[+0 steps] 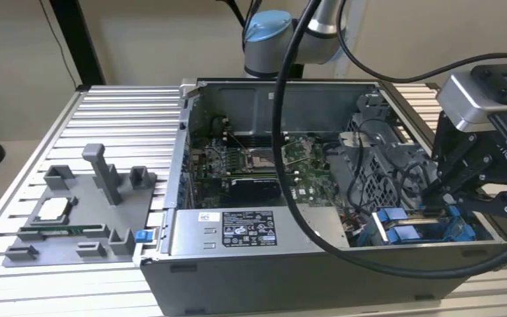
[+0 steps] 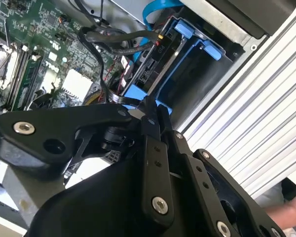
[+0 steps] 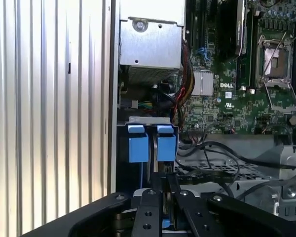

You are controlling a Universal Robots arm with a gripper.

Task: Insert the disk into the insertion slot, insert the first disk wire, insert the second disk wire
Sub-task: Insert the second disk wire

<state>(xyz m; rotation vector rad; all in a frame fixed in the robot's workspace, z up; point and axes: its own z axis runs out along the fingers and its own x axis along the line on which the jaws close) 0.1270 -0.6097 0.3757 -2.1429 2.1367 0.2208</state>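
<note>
claw [image 3: 164, 190] narrow, fingers nearly together, holding nothing visible | just above the disk [image 3: 152, 148] | disk seated in computer case [image 1: 263, 261] bay

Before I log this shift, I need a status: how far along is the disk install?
Done, apparently: the disk sits in its slot at the corner of the computer case, its blue carrier tabs showing. In hand: the gripper hangs right at that bay. Left: both wires. The black cables lie beside the bay, but I cannot tell whether either is plugged in.
</note>
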